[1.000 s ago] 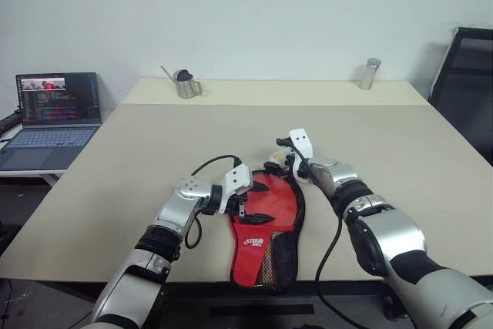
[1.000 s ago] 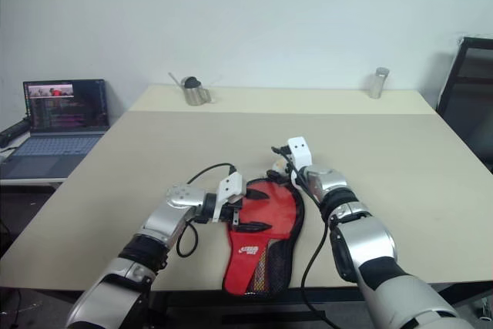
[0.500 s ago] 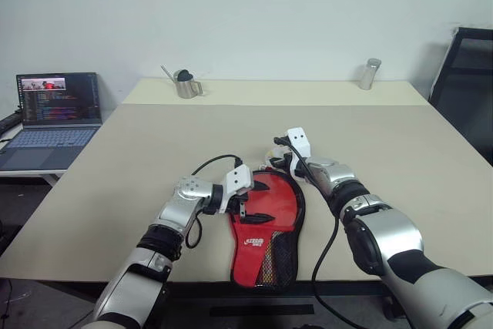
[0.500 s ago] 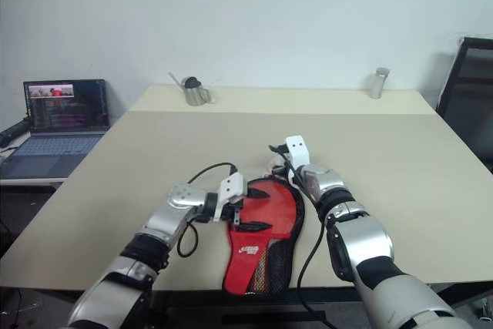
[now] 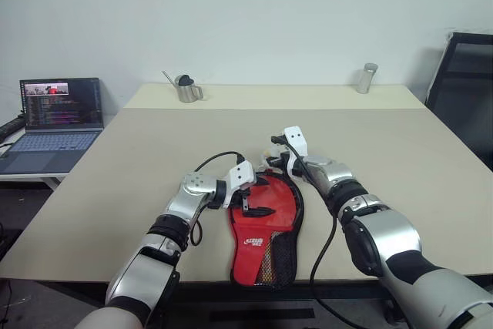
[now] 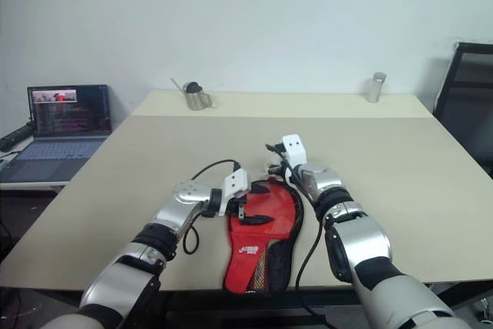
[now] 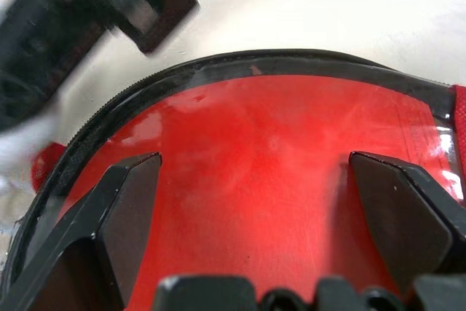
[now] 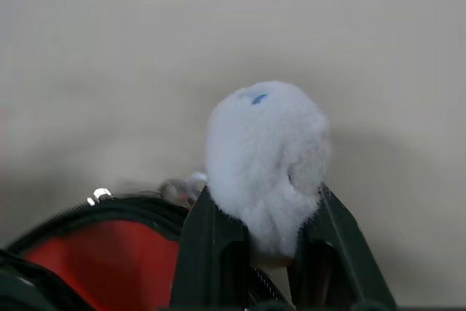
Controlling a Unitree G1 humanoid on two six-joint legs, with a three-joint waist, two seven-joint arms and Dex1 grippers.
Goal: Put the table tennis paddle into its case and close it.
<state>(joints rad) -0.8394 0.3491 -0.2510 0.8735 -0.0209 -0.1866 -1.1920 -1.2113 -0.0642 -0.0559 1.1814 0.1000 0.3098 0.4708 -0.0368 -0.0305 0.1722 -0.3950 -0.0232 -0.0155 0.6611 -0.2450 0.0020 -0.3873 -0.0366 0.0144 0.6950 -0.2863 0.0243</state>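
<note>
The case lies flat on the table, red side up, its narrow mesh end at the table's near edge and its round end pointing toward the far side. The red face inside the black zipper edging shows in the left wrist view; whether that is the table tennis paddle or the case fabric cannot be told.

The left gripper hangs over the case's round end, its two black fingers spread wide with nothing between them.

The right gripper sits at the far rim of the case, its fingers pinched on the fluffy white charm attached there.

Beyond the case, a metal pitcher and a metal cylinder stand along the table's far edge. A laptop sits open on a side desk, left of the case.
</note>
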